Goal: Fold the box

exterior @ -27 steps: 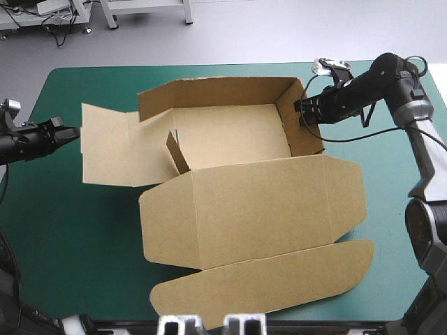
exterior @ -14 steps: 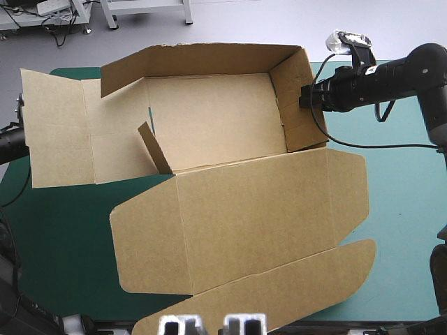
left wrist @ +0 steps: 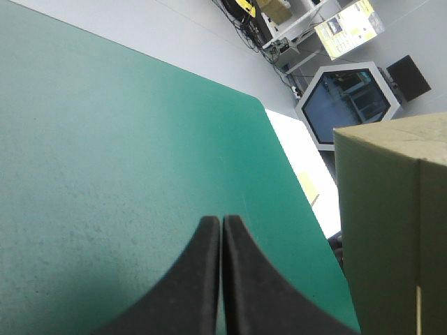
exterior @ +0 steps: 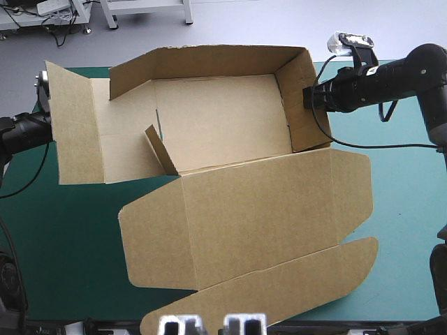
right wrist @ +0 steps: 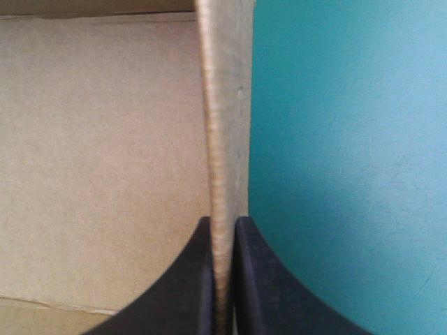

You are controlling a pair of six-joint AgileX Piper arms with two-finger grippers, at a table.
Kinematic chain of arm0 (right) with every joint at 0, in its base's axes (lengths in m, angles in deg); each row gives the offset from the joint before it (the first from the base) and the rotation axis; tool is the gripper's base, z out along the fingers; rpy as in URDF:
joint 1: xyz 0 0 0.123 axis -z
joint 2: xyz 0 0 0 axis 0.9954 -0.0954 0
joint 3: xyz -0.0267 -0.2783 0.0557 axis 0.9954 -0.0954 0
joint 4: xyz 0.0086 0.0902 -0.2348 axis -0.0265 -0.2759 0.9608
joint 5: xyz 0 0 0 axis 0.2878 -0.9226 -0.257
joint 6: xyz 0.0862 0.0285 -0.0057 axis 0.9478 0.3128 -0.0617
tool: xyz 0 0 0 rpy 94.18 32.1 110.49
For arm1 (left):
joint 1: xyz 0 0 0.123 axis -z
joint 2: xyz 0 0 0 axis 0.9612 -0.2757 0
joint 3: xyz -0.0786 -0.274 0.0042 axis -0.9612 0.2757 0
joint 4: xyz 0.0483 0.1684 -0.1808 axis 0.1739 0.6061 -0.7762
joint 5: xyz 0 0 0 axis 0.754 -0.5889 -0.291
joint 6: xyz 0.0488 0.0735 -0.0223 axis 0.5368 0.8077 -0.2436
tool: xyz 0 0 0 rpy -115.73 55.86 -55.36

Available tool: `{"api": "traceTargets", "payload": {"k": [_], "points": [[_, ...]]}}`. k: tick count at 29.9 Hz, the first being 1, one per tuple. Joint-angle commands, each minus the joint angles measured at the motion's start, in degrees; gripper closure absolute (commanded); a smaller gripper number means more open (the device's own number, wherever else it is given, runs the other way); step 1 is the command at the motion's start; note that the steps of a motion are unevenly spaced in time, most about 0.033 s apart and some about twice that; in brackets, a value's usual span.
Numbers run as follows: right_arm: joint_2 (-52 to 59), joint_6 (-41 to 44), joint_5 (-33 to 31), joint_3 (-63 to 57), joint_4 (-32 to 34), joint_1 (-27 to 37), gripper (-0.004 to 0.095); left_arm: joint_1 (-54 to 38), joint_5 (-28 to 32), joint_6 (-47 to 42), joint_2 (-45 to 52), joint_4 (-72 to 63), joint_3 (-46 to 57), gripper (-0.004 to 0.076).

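Box [exterior: 237, 202] over teal-green cover [exterior: 63, 237]

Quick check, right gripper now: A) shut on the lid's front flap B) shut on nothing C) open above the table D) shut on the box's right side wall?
D: in the right wrist view the right gripper pinches an upright wall of the box, with the table on the wall's outer side.

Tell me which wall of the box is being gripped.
The right wall: the right gripper pinches its edge. The far wall and left flap are not pinched.
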State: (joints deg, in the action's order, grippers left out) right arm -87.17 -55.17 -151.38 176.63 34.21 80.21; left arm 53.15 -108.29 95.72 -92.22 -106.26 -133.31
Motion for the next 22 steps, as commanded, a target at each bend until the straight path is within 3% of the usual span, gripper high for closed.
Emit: {"api": "traceTargets", "payload": {"k": [1, 22], "points": [[2.4, 0.8, 3.4, 1.7, -2.3, -0.3, 0.0924, 0.8, -5.6, -1.1, 4.2, -3.0, -1.7, 0.0726], [2.2, 2.0, 6.9, 1.6, 1.1, -0.3, 0.0925, 4.6, -5.3, -2.9, 11.9, -3.3, -1.7, 0.0727]]}}
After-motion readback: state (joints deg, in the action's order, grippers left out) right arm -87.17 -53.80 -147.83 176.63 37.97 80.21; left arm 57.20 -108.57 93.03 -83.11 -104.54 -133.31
